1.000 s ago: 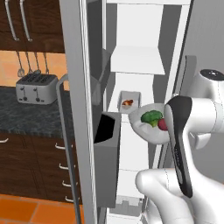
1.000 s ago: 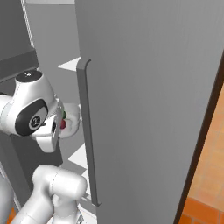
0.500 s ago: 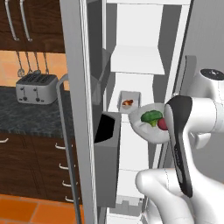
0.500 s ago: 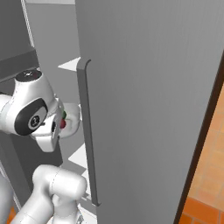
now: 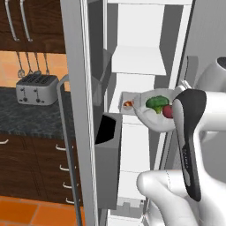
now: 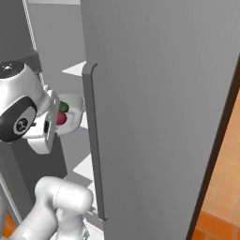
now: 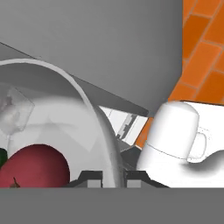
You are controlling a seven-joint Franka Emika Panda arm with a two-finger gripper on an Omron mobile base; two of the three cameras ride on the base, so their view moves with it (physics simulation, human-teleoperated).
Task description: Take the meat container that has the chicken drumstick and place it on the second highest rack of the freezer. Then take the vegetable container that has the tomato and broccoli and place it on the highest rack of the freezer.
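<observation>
The vegetable container, a white bowl [image 5: 152, 120], hangs in front of the open freezer [image 5: 141, 145], with the broccoli [image 5: 156, 102] and the tomato [image 5: 167, 111] in it. In the hand view my gripper [image 7: 113, 177] is shut on the bowl's rim [image 7: 94, 118], and the tomato [image 7: 35, 168] lies just inside. The right base view shows the bowl [image 6: 75, 110] left of the door handle. Behind the bowl, the meat container [image 5: 128, 105] with the chicken drumstick sits on a white shelf. Above it is the highest rack [image 5: 137, 66]. My forearm hides the fingers in the left base view.
The grey freezer door [image 6: 164, 93] with its long bar handle [image 6: 93, 140] stands close on the right. A dark door bin [image 5: 108, 132] juts out at the left of the opening. A toaster [image 5: 36, 87] sits on the dark counter, with drawers below.
</observation>
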